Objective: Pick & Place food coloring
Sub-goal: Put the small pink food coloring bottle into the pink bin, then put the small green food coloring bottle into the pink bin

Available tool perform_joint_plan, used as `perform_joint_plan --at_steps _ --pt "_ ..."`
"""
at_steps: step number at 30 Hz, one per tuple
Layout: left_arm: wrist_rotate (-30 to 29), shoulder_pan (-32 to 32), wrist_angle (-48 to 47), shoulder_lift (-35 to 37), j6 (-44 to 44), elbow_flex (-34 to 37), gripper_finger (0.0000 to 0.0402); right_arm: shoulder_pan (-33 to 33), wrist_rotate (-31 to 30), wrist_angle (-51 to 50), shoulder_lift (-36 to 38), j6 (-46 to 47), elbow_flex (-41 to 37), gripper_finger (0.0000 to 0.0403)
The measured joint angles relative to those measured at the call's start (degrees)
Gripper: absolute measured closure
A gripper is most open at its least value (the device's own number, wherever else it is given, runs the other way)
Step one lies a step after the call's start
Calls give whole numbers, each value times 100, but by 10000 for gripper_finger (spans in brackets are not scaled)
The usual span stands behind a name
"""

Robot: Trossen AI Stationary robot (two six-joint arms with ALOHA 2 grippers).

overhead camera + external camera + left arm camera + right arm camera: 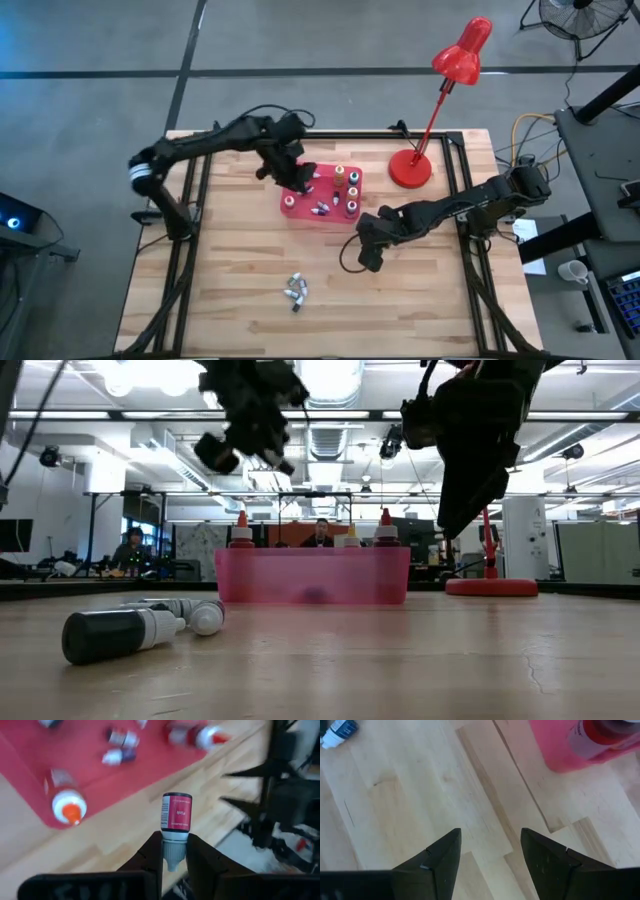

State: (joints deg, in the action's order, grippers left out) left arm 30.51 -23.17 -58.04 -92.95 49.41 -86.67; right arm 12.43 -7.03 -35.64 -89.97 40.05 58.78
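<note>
My left gripper (290,172) hangs above the far left corner of the shallow red tray (290,208) and is shut on a small pink-labelled vial (176,815). Inside the tray, a few squeeze tubes (346,183) stand upright and small vials (322,208) lie on its floor. More vials (295,291) lie on their sides on the wood near the table's near edge; in the low view they show as white-capped vials (120,632). My right gripper (490,850) is open. It hovers over bare wood just right of the tray's near corner (368,258). My left gripper pinches the pink vial between its two fingers (150,855) at the whitish cap end (173,851). The labelled body sticks out past the fingertips, in line with them. The vial is lifted clear, above the tray's edge (75,750) and the wood beside it.
A red desk lamp (430,110) stands with its round base (490,587) on the table's far right part. A blue-labelled vial (340,731) lies on the wood ahead of my right gripper. Bare wood lies between the tray and the loose vials. People sit in the room behind.
</note>
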Motion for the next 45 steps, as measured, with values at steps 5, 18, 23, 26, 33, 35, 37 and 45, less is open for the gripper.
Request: perform_joint_plan --at_steps 5,18,23,26,33,35,37,45 --pt "1010 -348 -218 -830 -102 -31 357 -35 4 -1 0 15 0 202" --pt "1085 -779 -191 -1962 19 -530 336 8 4 -2 0 310 0 202" --pt "1051 -789 -246 -1941 41 -651 327 17 3 -1 -2 305 0 202" --pt "1035 -792 -277 -1861 39 -669 327 17 -33 1 -2 297 0 202" --pt "1148 -566 -406 -1543 -957 -673 326 24 -40 -2 -2 285 0 202" --pt "898 -201 -511 -1144 -1825 -681 326 33 -42 5 -3 219 0 202" --pt "209 360 -699 -773 -2788 -634 326 38 -46 20 -4 51 0 202" --pt "-1994 3142 -528 150 -3477 627 326 42 -53 226 -9 -800 0 202"
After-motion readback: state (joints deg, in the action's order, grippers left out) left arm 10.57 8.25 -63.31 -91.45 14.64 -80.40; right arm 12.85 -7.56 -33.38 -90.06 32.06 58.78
